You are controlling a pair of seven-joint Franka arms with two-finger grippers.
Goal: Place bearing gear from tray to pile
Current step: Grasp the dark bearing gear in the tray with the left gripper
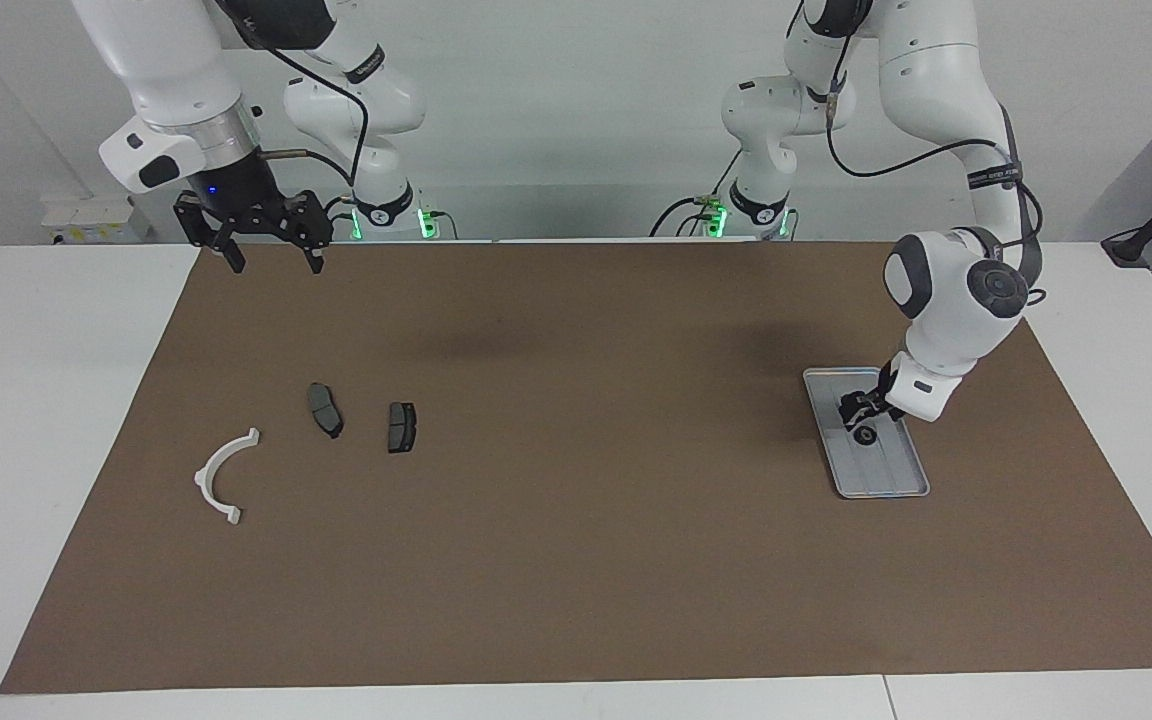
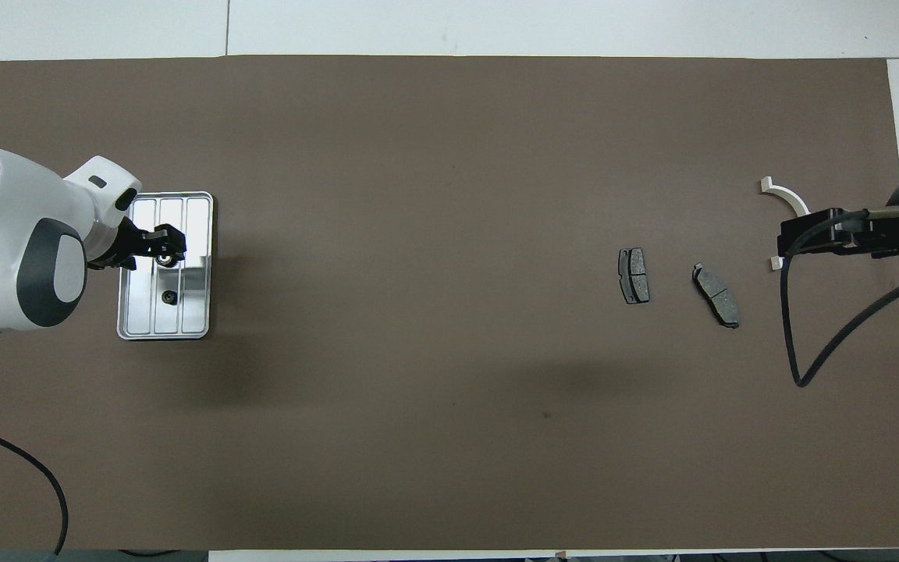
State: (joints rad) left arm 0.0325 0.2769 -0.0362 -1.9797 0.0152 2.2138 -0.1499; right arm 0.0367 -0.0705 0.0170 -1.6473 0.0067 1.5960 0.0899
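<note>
The silver tray (image 1: pixel 886 480) (image 2: pixel 184 316) lies toward the left arm's end of the table. On it rests the bearing gear (image 1: pixel 865 436) (image 2: pixel 162 259), round and black with a pale centre. My left gripper (image 1: pixel 858 418) (image 2: pixel 170 251) is down in the tray right at the gear and partly covers it from above. The pile lies toward the right arm's end: a white bracket (image 1: pixel 224 475) (image 2: pixel 785 197) and two dark pads (image 1: pixel 326 410) (image 1: pixel 402 427). My right gripper (image 1: pixel 274 262) (image 2: pixel 785 238) hangs open and high, holding nothing.
A smaller black part (image 2: pixel 170 296) sits on the tray, nearer to the robots than the gear. A brown mat (image 1: pixel 576 560) covers the table between the tray and the pile. A black cable (image 2: pixel 801 351) loops off the right arm.
</note>
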